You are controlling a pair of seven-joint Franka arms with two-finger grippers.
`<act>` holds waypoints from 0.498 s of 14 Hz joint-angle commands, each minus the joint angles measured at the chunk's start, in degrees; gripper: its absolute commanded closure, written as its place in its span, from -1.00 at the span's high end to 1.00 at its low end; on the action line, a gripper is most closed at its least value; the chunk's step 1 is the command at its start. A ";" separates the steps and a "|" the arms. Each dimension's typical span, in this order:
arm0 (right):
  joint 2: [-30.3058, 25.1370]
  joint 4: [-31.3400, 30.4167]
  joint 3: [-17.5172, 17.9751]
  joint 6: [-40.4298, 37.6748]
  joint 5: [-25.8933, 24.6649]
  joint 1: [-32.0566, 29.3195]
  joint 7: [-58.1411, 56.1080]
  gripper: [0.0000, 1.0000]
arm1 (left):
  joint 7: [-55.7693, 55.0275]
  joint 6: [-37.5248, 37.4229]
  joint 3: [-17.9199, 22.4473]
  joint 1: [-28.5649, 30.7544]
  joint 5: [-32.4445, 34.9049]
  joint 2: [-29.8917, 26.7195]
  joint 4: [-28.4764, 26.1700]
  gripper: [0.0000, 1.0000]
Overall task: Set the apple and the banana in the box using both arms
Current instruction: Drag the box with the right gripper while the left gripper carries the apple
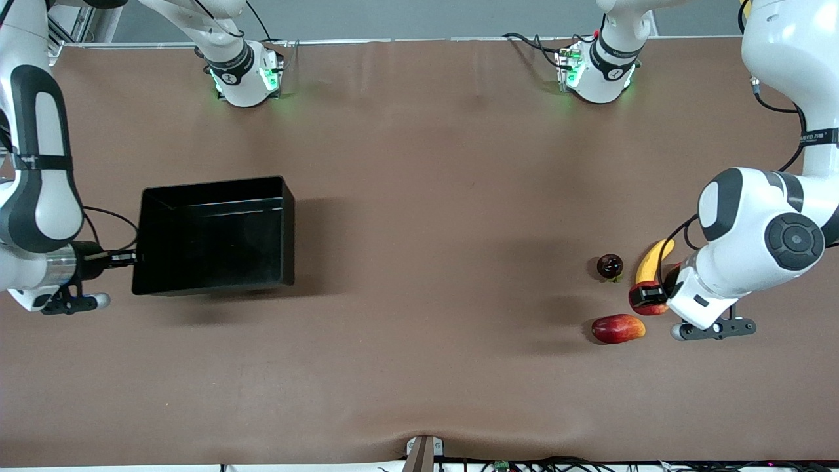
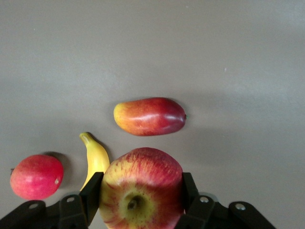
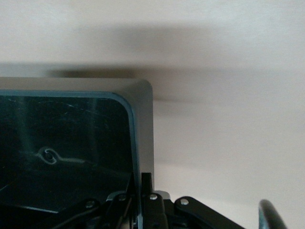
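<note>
My left gripper point(image 1: 650, 296) is shut on the apple point(image 1: 644, 307), well above the table at the left arm's end. In the left wrist view the apple point(image 2: 141, 188), red with yellow streaks, sits between the black fingers point(image 2: 91, 193) of the left gripper point(image 2: 140, 195). The yellow banana point(image 1: 654, 259) lies below it on the table and also shows in the left wrist view point(image 2: 95, 157). The black box point(image 1: 216, 236) is held up off the table toward the right arm's end. My right gripper point(image 1: 126, 257) is shut on the box's end wall point(image 3: 143, 143), one finger inside and one outside.
An elongated red-and-yellow mango-like fruit point(image 1: 618, 328) lies nearer the front camera than the apple. A plain round dark-red fruit point(image 1: 609, 265) lies beside the banana, toward the table's middle. Both show in the left wrist view, the mango-like fruit point(image 2: 150, 116) and the round fruit point(image 2: 36, 176).
</note>
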 commanded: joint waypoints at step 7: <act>-0.83 -0.18 -0.12 -1.37 8.01 12.64 20.04 -1.00 | -12.71 -5.78 -6.63 0.45 0.85 -4.71 -2.36 -1.00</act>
